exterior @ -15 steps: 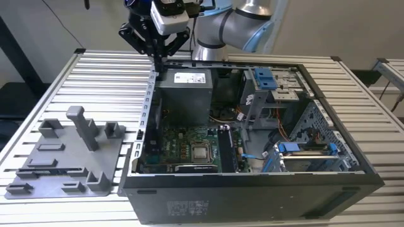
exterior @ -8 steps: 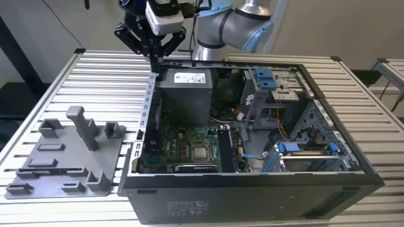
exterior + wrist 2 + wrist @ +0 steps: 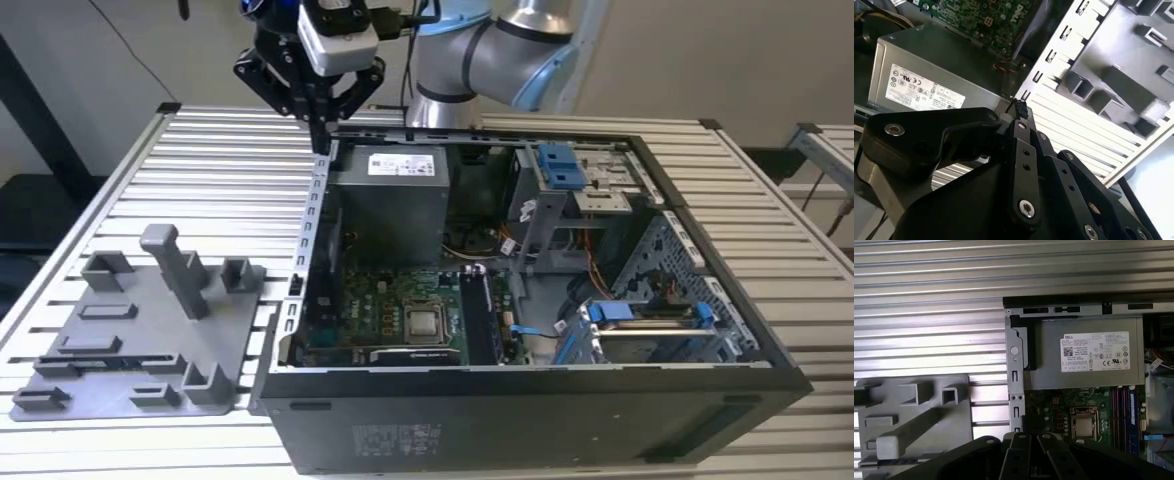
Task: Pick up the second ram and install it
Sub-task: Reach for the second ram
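My gripper (image 3: 320,126) hangs above the back left corner of the open computer case (image 3: 534,420). Its black fingers are closed together and point down, with nothing between them. In the second wrist view the gripper (image 3: 1019,107) tapers to a point over the case's edge, beside the grey power supply (image 3: 929,75). A thin dark strip with a bluish tint, which looks like the second ram (image 3: 96,357), lies flat in the grey tray (image 3: 147,395) at the exterior view's left, well away from the gripper. The motherboard's long slots (image 3: 477,310) lie inside the case.
The tray carries upright grey blocks, the tallest a post (image 3: 174,265). Blue drive brackets (image 3: 641,312) and cables fill the case's right side. Everything stands on a ribbed metal table (image 3: 200,170). The arm's grey and blue body (image 3: 507,50) stands behind the case.
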You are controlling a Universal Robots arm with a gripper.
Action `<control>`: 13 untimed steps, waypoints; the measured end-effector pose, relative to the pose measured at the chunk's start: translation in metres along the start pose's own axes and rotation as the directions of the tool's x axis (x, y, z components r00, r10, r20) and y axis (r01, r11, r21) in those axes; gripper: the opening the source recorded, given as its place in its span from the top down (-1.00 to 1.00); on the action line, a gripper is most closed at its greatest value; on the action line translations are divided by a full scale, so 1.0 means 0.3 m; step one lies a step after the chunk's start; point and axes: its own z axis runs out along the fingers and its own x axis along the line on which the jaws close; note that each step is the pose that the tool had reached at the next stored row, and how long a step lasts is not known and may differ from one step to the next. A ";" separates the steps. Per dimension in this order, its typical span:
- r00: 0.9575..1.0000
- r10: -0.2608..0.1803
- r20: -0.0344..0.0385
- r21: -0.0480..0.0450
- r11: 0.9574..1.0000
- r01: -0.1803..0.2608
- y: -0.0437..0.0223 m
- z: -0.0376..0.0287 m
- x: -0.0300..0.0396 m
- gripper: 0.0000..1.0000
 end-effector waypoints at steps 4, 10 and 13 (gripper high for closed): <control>1.000 0.000 -0.004 0.000 1.000 0.000 -0.001 0.001 0.010 0.79; 1.000 0.000 -0.011 0.001 1.000 0.000 -0.002 0.003 0.020 0.79; 1.000 0.000 -0.014 0.001 1.000 0.000 -0.002 0.003 0.024 0.79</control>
